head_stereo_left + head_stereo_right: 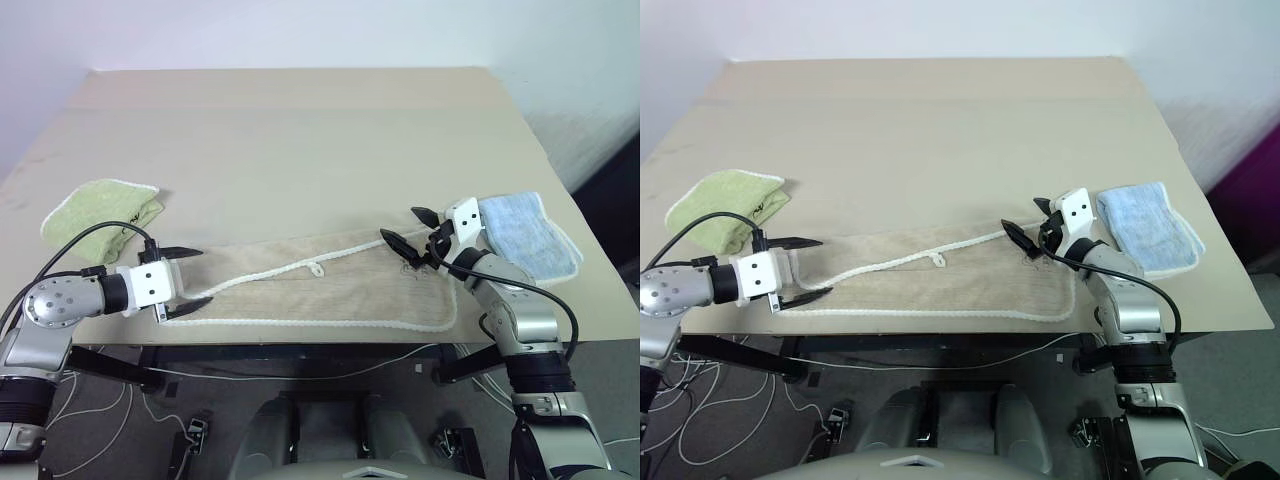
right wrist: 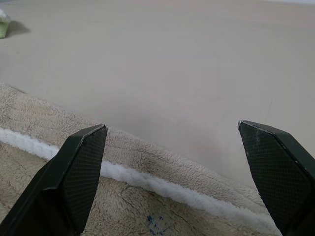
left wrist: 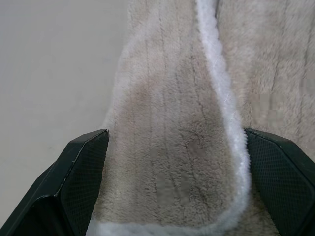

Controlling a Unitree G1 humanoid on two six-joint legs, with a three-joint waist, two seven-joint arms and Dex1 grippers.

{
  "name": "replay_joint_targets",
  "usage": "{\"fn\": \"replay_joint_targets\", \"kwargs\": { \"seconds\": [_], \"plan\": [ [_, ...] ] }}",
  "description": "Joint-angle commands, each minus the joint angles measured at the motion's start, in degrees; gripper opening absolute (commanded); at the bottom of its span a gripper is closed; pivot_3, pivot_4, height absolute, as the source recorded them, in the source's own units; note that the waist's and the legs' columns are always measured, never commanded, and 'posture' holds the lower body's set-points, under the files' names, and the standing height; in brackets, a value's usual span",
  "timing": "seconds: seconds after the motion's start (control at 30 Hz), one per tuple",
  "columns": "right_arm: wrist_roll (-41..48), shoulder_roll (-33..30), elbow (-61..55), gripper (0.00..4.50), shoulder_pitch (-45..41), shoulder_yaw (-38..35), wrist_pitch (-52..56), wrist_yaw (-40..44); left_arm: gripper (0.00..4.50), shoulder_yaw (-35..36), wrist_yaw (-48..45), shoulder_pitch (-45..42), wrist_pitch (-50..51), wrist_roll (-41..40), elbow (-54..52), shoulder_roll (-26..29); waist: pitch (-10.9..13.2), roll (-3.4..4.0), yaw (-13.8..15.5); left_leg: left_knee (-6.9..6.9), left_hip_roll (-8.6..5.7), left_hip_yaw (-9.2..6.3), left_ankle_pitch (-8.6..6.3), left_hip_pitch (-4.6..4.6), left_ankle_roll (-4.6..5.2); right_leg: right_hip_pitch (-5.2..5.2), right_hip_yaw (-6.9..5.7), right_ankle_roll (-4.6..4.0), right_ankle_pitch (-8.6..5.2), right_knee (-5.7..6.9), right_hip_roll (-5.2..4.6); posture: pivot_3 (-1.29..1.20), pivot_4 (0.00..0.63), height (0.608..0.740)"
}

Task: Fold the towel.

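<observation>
At the far left of the table [image 1: 300, 120] lay a folded light-green towel [image 1: 100, 212], a little beyond the left arm. Just right of it and nearer the front edge, the left gripper [image 1: 186, 283] was at the left end of the beige towel [image 1: 330, 290], its two black fingers spread wide, one on the far side and one on the near side of that end. In the left wrist view the towel's end lay between the fingers [image 3: 83, 172], with the white corded edging [image 3: 221, 93] running along one side; the fingers were not closed on the cloth.

The beige towel stretched in a long strip across the near part of the table, from the left gripper to the right gripper, folded lengthwise so that a white cord edge ran along its top and another traced the near edge.

At its right end the right gripper [image 1: 405, 232] hovered with fingers wide apart, over the far edge near a small dark mark [image 2: 156, 225]. Just right of that arm lay a folded light-blue towel [image 1: 530, 235].
</observation>
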Motion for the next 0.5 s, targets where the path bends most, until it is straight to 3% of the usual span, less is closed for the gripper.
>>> {"fn": "replay_joint_targets", "kwargs": {
  "seconds": [0.03, 0.5],
  "plan": [
    [0.44, 0.11, -2.25, 4.47, -0.13, -0.92, -1.01, -0.33, 4.5, 0.73, 2.5, -0.81, -3.29, 2.27, 2.23, 1.58, 0.0, 0.0, -0.03, 0.0, 0.0, 0.0, 0.0, 0.0, 0.0, 0.0, 0.0, 0.0, 0.0, 0.0, 0.01, 0.0, 0.15, 0.74],
    [0.21, 0.66, -1.17, 4.47, -0.84, -0.31, -1.41, -0.25, 4.5, 2.59, 6.05, -0.52, -9.3, 1.66, 6.94, 6.99, 0.0, 0.0, -0.1, 0.01, 0.01, 0.01, 0.0, 0.0, 0.01, 0.0, -0.01, 0.0, 0.0, 0.01, 0.02, 0.0, 0.15, 0.74]
  ]
}}
